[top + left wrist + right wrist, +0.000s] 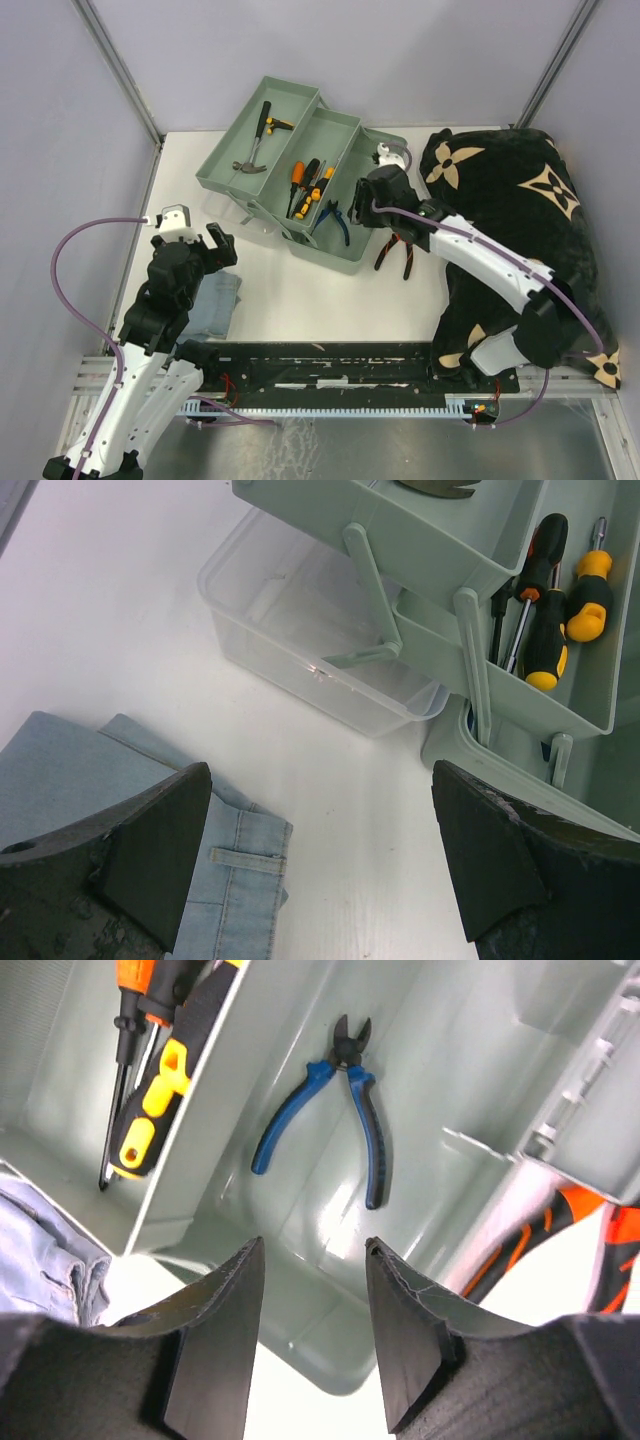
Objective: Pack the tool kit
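The pale grey-green toolbox (262, 118) stands open at the back middle, trays folded out. A hammer (251, 158) lies in the far tray, orange/black screwdrivers (305, 185) in the middle tray. Blue-handled pliers (340, 1100) lie in the bottom compartment. Orange/black pliers (396, 252) lie on the table by the box's right side; they also show in the right wrist view (560, 1230). My right gripper (312, 1250) is open and empty, hovering over the box's near right corner (358, 212). My left gripper (320, 780) is open and empty above the table, left of the box (216, 248).
A folded grey-blue cloth (212, 300) lies under my left gripper. A translucent plastic tub stands at the box's left side. A black blanket with beige flower marks (520, 210) covers the right of the table.
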`<state>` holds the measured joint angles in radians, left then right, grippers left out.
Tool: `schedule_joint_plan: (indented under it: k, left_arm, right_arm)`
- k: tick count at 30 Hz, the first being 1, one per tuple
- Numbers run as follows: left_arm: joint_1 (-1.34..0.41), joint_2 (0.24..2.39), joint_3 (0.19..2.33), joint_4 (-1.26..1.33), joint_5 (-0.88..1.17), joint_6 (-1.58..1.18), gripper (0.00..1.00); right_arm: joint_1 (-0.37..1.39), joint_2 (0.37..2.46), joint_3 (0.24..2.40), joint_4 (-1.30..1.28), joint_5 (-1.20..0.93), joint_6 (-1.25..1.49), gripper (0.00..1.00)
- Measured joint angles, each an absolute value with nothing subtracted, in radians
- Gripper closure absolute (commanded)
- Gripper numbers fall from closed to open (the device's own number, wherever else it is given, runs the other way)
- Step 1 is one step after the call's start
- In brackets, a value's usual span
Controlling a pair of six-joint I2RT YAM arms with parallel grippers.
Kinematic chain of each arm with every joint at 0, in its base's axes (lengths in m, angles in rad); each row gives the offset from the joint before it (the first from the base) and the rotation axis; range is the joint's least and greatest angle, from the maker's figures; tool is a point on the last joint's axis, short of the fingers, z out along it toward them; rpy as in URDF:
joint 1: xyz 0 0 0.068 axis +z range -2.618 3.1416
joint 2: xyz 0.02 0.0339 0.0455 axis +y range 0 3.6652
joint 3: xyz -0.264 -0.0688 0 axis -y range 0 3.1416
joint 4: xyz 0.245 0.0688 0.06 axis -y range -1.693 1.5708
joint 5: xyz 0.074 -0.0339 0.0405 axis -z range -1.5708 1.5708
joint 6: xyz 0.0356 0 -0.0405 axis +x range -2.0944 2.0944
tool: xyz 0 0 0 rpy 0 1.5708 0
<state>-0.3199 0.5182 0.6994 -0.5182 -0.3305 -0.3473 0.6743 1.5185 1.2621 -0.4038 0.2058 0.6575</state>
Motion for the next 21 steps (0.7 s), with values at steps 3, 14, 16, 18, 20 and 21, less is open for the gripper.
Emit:
schedule_joint_plan:
  k: [3,14,16,18,20,21]
  left_arm:
    - [-0.32,0.516,0.699,-0.518,-0.331,-0.347,0.03]
    - [-0.32,0.516,0.699,-0.519,-0.33,-0.347,0.03]
    - [-0.32,0.515,0.699,-0.519,-0.33,-0.347,0.03]
    - [-0.32,0.512,0.699,-0.519,-0.33,-0.347,0.03]
    - [-0.32,0.508,0.699,-0.523,-0.33,-0.348,0.04]
    - [-0.32,0.508,0.699,-0.525,-0.33,-0.349,0.03]
  right_arm:
    - [0.674,1.415,1.162,-0.406,0.209,0.662,0.45]
    - [0.675,1.005,0.754,-0.442,0.271,0.772,0.35]
    - [0.675,0.977,0.697,-0.446,0.284,0.798,0.28]
    - [0.675,0.976,0.648,-0.458,0.303,0.82,0.24]
    - [0.675,0.991,0.626,-0.498,0.333,0.837,0.22]
    - [0.675,0.995,0.625,-0.507,0.342,0.842,0.21]
